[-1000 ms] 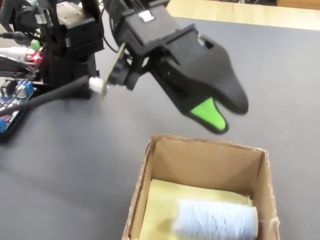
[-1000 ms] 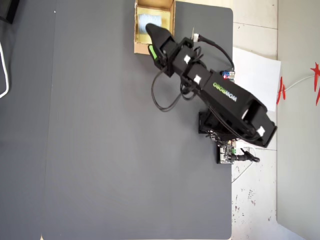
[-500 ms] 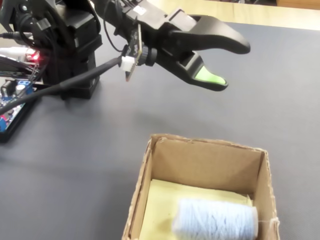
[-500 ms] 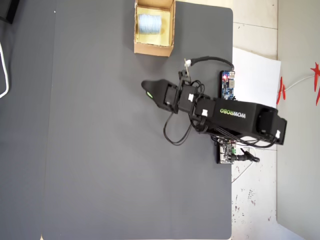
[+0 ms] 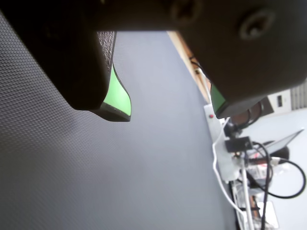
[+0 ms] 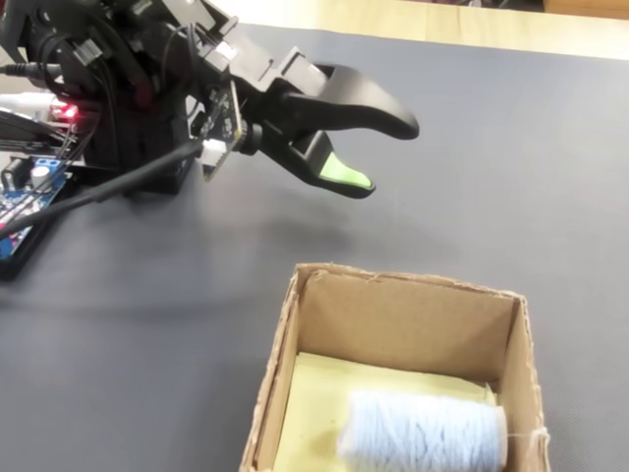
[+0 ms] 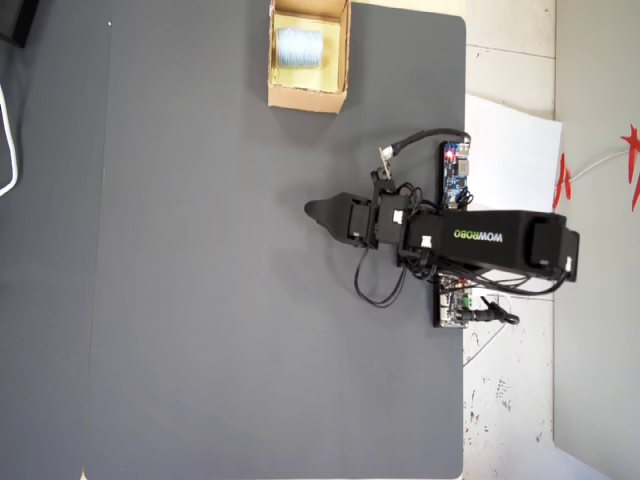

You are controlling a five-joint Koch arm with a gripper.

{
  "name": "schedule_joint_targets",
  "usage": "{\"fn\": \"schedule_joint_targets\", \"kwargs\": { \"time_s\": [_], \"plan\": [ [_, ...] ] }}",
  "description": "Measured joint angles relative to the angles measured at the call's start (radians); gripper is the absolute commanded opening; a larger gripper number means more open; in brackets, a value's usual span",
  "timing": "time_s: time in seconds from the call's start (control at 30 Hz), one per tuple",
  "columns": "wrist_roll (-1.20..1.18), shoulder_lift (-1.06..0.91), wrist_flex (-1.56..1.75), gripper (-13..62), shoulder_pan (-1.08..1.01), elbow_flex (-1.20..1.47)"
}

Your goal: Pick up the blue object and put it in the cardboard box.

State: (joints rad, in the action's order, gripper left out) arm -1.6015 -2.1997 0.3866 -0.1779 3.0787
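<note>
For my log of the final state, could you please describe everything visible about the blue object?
The blue object is a small pale blue-white oblong lump with a ribbed, yarn-like, soft-looking surface. It lies on its side on the pale yellowish floor of the cardboard box, close to one wall in the fixed view. The overhead view also shows it inside the box. Nothing grips it; the pincer is apart from it, over the dark mat.

One box (image 7: 307,97) sits at 12 o'clock in the overhead view, and one blue lump (image 6: 423,433) lies inside it. One arm (image 7: 480,240) reaches in from 3 o'clock, carrying one gripper (image 6: 388,157) with two jaws, each with one green pad (image 5: 117,98). Two circuit boards (image 7: 456,175) flank the arm's base. One dark mat (image 7: 200,300) covers the table. One white sheet (image 7: 520,150) lies at 2 o'clock.
</note>
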Motion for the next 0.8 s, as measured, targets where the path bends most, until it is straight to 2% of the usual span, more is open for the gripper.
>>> {"fn": "schedule_joint_targets", "kwargs": {
  "time_s": [0.23,0.8],
  "plan": [
    [-0.060,-0.044,-0.219,33.2,0.002,0.000],
    [-0.066,-0.077,-0.311,33.2,0.041,0.000]
  ]
}}
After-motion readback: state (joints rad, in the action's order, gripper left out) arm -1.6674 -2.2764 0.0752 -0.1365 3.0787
